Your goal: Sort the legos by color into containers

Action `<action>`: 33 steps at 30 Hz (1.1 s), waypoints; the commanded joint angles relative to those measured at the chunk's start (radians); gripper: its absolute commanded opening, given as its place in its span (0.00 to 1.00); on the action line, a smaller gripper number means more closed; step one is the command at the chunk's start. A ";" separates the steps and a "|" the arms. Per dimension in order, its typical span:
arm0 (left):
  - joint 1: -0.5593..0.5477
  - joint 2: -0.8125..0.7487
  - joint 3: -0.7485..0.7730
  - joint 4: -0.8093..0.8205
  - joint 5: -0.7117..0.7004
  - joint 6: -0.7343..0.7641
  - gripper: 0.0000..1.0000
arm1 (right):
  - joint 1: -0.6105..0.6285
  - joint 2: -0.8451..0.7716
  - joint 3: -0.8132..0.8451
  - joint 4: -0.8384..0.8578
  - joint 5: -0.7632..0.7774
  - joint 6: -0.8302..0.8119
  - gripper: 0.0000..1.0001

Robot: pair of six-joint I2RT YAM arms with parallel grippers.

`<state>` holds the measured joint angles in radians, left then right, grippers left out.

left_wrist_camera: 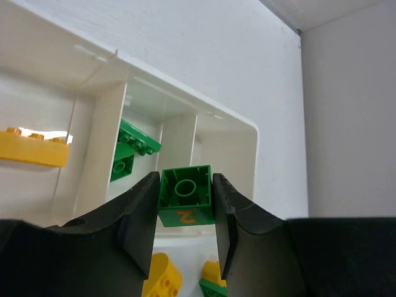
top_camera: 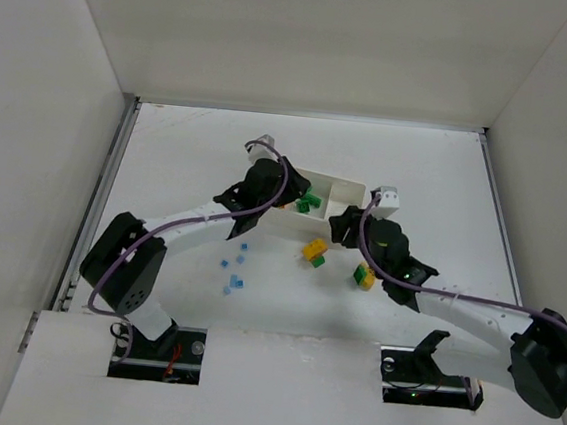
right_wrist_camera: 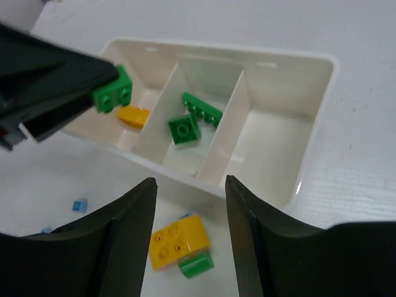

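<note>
Left tool (left_wrist_camera: 185, 185) is closed on the flat sides of a green brick (right_wrist_camera: 113, 93), which we judge light, stiff and smooth, over one end of the white tray (right_wrist_camera: 260, 54), while our right tool (right_wrist_camera: 190, 204) hangs open and empty.

White table (top_camera: 428, 176) inside plain white enclosure walls (top_camera: 311, 34), a metal rail (top_camera: 105, 185) along its left edge

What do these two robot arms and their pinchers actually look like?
The left arm and right arm have white tube-like links between chunky black joints. A thin purple cable loops along each. The left gripper and right gripper each have two matte black, wedge-shaped fingers.
</note>
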<state>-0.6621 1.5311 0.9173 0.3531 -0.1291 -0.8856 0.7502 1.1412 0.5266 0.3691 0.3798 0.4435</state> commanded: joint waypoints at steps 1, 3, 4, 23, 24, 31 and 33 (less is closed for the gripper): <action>-0.012 0.066 0.093 -0.006 -0.053 0.091 0.17 | 0.056 -0.029 -0.014 -0.087 0.016 0.044 0.59; -0.015 0.109 0.132 -0.022 -0.055 0.106 0.23 | 0.103 -0.026 -0.013 -0.119 0.016 0.038 0.70; -0.015 0.125 0.149 -0.029 -0.055 0.112 0.28 | 0.122 -0.020 -0.011 -0.127 0.021 0.037 0.75; 0.022 -0.268 -0.086 -0.105 -0.056 0.129 0.50 | 0.174 0.225 0.184 -0.291 -0.087 0.001 1.00; 0.031 -0.307 -0.112 -0.114 -0.056 0.125 0.50 | 0.169 0.236 0.194 -0.301 -0.087 0.001 1.00; 0.077 -0.494 -0.239 -0.169 -0.041 0.082 0.50 | 0.143 0.275 0.277 -0.469 -0.084 -0.018 1.00; 0.078 -0.514 -0.256 -0.163 -0.041 0.079 0.50 | 0.143 0.301 0.299 -0.499 -0.087 -0.038 1.00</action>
<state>-0.5869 1.0538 0.6838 0.1898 -0.1703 -0.7898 0.9024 1.4204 0.7628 -0.0544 0.2985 0.4400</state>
